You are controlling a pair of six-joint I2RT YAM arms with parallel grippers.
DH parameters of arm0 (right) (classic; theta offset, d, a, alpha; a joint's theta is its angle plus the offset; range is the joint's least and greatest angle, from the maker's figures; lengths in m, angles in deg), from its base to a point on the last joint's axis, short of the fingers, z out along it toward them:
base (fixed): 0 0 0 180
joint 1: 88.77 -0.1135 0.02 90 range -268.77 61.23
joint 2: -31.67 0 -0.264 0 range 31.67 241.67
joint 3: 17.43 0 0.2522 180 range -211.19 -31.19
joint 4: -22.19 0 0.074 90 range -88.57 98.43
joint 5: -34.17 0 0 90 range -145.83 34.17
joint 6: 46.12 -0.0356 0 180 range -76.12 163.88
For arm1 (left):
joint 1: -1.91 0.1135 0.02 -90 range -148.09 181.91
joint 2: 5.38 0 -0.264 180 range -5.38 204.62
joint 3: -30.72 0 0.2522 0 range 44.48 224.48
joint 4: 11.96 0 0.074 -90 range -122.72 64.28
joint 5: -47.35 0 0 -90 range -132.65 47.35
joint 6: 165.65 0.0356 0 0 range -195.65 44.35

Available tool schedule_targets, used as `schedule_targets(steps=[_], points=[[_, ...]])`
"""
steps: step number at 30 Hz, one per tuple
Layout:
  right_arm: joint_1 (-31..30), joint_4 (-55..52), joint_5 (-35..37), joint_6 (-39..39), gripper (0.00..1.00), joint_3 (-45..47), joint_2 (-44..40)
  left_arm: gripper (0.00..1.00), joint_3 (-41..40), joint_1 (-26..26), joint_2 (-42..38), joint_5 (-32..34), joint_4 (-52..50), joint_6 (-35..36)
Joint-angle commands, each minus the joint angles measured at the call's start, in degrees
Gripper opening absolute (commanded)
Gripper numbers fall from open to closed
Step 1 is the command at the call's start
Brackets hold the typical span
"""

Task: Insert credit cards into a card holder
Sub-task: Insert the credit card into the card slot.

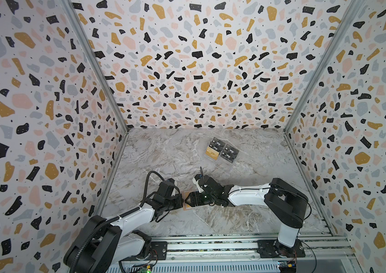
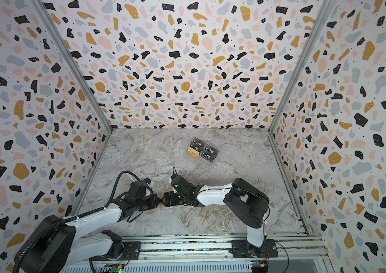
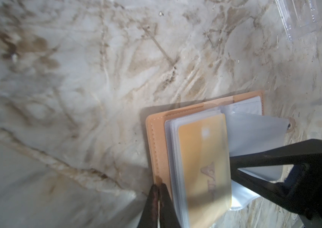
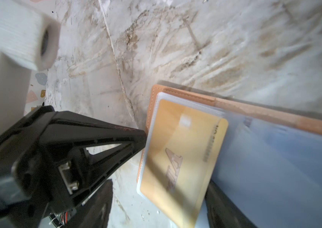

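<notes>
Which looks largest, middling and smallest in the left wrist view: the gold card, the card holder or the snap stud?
1. card holder
2. gold card, somewhat smaller
3. snap stud, by far the smallest

Card holder [image 3: 156, 138] lies open on the tabletop [image 1: 163, 151], front centre. One credit card [image 3: 201, 158] sits on top of its left-hand stack. Loose sleeves [image 3: 254, 136] stand up just right of it. Left gripper [image 4: 144, 136] is at the holder's left cover edge. Right gripper [image 4: 159, 182] comes in from the right, fingers [image 4: 101, 197] either side of the card. Stand [image 1: 223, 168] is well behind, right of centre, with a second credit card [image 1: 211, 153] in its front-left slot and Vip cards [image 1: 231, 151] behind and beside it.
</notes>
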Motion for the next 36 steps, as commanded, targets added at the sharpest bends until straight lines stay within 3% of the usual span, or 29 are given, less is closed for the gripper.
schedule_targets(steps=[1, 6, 12, 25, 36], points=[[-1.08, -0.78, 0.95, -2.32, 0.74, 2.05, -5.2, 0.11, 2.34, 0.11, -0.48, 1.6, -3.28, 2.22], [-0.88, -2.68, -0.26, -1.25, 0.74, 1.38, -4.42, 0.19, 4.75, 0.11, -0.97, 3.14, -6.96, 3.62], [-0.03, -4.52, -0.94, 0.77, 0.74, -0.52, -3.55, 0.2, 5.86, 0.09, -1.2, 1.68, -7.95, 4.02], [1.02, -4.04, -4.02, 2.27, 0.75, -1.81, -1.47, 0.19, 5.84, 0.11, 0.5, 0.9, -7.14, 4.34], [0.99, -3.7, -6.67, 3.11, 0.73, -4.94, 1.83, 0.11, 4.27, 0.11, 1.66, -2.02, -3.42, 2.66]])
